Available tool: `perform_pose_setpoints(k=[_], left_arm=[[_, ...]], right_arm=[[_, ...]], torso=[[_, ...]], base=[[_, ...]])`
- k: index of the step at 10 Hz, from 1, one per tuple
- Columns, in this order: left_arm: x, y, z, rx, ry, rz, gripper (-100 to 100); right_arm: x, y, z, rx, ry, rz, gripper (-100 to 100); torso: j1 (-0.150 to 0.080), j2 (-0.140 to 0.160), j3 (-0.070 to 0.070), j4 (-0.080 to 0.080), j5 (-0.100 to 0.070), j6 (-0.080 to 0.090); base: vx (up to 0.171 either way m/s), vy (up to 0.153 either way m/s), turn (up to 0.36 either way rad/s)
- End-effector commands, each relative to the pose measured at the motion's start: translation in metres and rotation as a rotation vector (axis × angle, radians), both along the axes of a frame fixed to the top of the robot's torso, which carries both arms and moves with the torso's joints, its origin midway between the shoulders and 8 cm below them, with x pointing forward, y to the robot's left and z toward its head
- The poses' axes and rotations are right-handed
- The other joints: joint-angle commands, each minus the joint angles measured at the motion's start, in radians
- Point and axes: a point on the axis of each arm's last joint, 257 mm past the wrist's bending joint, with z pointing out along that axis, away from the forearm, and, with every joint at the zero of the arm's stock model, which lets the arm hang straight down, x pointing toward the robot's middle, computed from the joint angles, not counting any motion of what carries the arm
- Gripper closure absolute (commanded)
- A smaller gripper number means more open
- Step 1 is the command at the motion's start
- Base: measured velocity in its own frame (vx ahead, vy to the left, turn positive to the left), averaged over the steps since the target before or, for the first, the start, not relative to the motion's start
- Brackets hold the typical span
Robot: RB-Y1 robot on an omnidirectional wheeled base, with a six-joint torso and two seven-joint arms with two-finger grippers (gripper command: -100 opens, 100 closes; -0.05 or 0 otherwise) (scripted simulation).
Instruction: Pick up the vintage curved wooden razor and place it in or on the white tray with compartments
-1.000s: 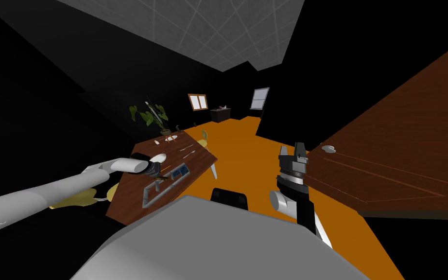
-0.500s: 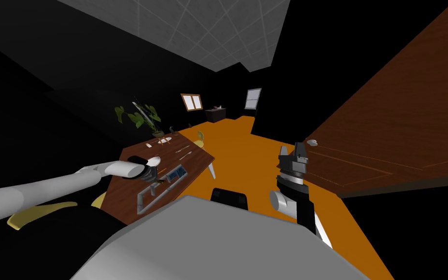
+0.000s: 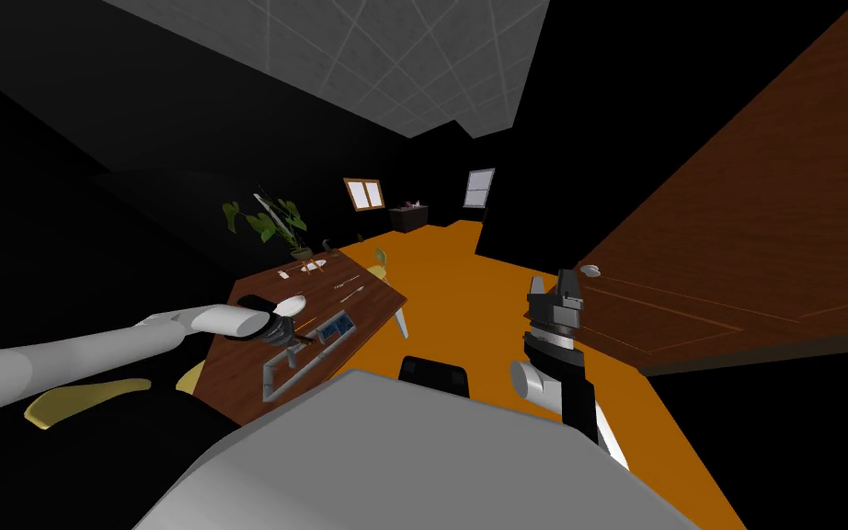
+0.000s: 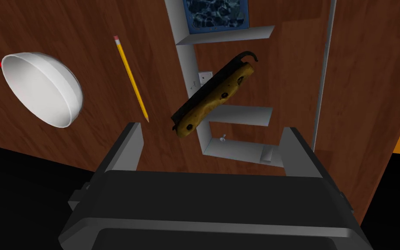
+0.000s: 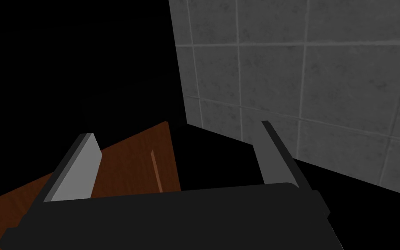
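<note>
Razor [image 4: 214, 97] lies free of my left tool [image 4: 212, 145], whose fingers stand wide apart with nothing between them. It is a brown, dark-spotted handle with a dark blade along one edge and a hooked tail. It lies just beyond the fingertips, slanted across the long wall of the tray [image 4: 185, 56]. Its hooked end is over a compartment; the other end sticks out over the table [image 4: 86, 26] on the pencil's side. Whether it rests on that wall or hangs just above it, I cannot tell.

A blue block [image 4: 215, 13] fills the compartment further along. The pencil [image 4: 132, 78] lies on the table just beside the tray, and the bowl [image 4: 43, 89] sits beyond the pencil, apart from it.

Compared with a second ago, the whole head view has swung. That is my own turn, and the table now sits further to my left. Over the last half second the view has barely shifted, and my left arm reaches over the same stretch of the tray as it did then.

My right tool [image 3: 553, 287] is raised on my right side, well apart from the table, its fingers open and empty.
</note>
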Motion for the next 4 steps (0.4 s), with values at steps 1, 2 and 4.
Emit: perform_pose_setpoints(k=[1,2,4], left_arm=[[0.0,0.0,0.0,0.0,0.0,0.0,0],[0.0,0.0,0.0,0.0,0.0,0.0,0],[0.0,0.0,0.0,0.0,0.0,0.0,0]], right_arm=[[0.0,0.0,0.0,0.0,0.0,0.0,0],[0.0,0.0,0.0,0.0,0.0,0.0,0],[0.0,0.0,0.0,0.0,0.0,0.0,0]], torso=[[0.0,0.0,0.0,0.0,0.0,0.0],[0.0,0.0,0.0,0.0,0.0,0.0],[0.0,0.0,0.0,0.0,0.0,0.0]], base=[[0.0,0.0,0.0],[0.0,0.0,0.0],[0.0,0.0,0.0]])
